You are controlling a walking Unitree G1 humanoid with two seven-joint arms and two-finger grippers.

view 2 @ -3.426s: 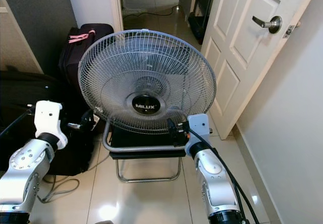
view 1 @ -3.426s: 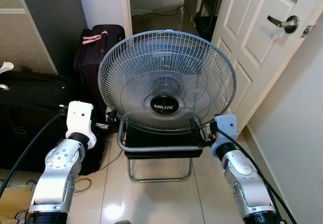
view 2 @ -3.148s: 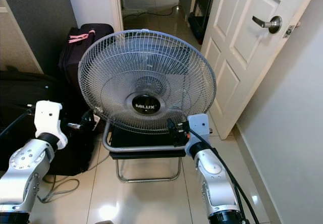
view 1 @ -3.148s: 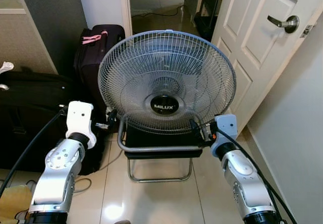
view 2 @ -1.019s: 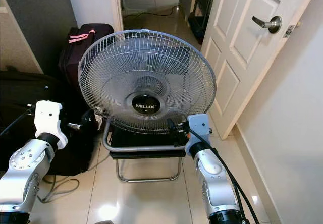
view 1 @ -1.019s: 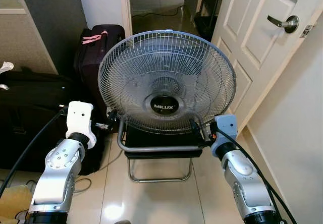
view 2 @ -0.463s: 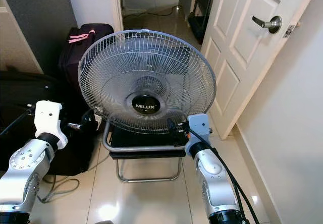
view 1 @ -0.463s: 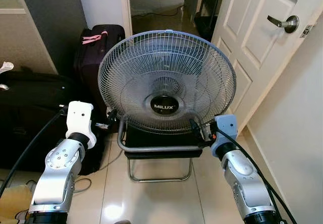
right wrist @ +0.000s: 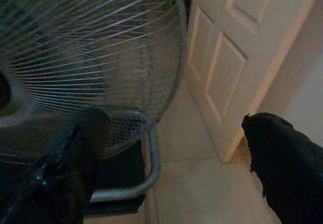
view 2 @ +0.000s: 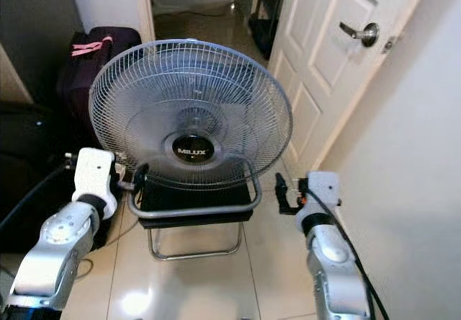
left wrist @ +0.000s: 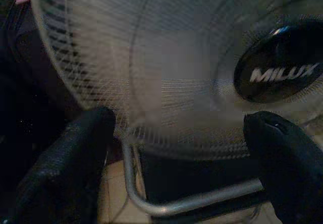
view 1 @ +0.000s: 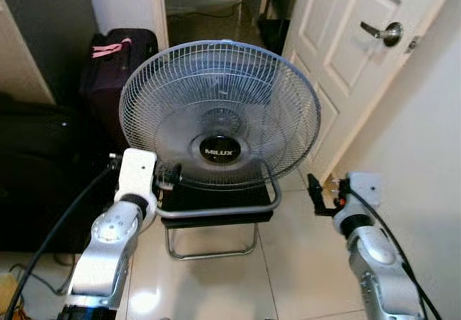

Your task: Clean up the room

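Fan on a chair by the doorway, both end effectors spread open and empty.

The fan (view 1: 220, 114) stands upright on a black chair (view 1: 216, 208), grille tilted toward the robot. The left end effector (view 1: 175, 176) sits beside the lower left grille; the right end effector (view 1: 314, 192) hangs right of the chair, near the white door (view 1: 346, 53). Dark suitcases (view 1: 115, 53) lie far left, partly hidden.

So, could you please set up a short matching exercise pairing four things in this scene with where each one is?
Things:
1. fan
2. suitcase
3. left gripper
4. right gripper

Places:
A. in open air right of the fan, touching nothing
B. at the fan's lower left rim
C. on the floor by the doorway
D. on a metal-framed stand

Pairs: 1-D, 2-C, 3-B, 4-A
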